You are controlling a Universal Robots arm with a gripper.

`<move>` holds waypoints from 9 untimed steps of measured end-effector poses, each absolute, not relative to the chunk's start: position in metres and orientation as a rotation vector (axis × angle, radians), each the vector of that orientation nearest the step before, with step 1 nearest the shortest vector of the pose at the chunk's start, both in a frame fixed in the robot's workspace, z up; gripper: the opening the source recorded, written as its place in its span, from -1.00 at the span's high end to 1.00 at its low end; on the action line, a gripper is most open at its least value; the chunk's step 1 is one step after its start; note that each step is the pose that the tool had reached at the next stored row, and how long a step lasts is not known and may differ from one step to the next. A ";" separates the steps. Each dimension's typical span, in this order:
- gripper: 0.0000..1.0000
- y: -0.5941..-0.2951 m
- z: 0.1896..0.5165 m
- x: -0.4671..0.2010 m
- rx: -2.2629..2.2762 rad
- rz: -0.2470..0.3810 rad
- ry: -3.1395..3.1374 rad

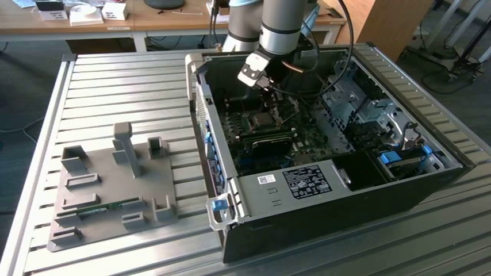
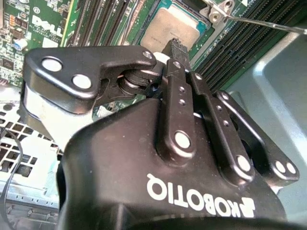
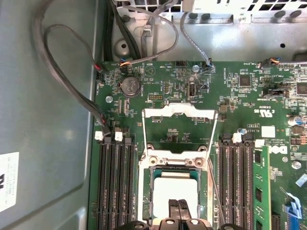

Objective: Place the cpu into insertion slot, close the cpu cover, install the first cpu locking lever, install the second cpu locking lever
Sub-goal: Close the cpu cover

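Fingers (image 2: 178, 79) pinched shut just over the cpu (image 2: 165, 28).
Exterior view: arm (image 1: 280, 23) reaches into the open computer case (image 1: 322, 213) on the desk (image 1: 123, 86). Second wrist view: they meet at the cpu's edge. First wrist view: cpu lies in the insertion slot (image 3: 175, 169), cpu cover (image 3: 180, 111) folded back.

White lettering runs across the black body of my gripper (image 2: 173, 47). A black sticker (image 1: 309, 180) with white print and a small white sticker (image 1: 266, 179) sit on the grey cover (image 1: 257, 201); a white label (image 3: 8, 181) sticks to the case wall (image 3: 48, 143).
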State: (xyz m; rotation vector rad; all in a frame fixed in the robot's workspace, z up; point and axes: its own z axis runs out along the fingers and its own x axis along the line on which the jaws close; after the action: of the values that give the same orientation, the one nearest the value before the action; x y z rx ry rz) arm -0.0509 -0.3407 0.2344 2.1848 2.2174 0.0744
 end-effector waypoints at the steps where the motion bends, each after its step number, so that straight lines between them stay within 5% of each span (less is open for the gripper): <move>1: 0.79 -0.341 0.236 -0.051 2.185 0.074 2.217; 9: 0.79 -0.341 0.250 -0.051 2.186 0.072 2.218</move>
State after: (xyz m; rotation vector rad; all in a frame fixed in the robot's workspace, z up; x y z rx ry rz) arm -0.0509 -0.3407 0.2500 2.1858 2.2183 0.0724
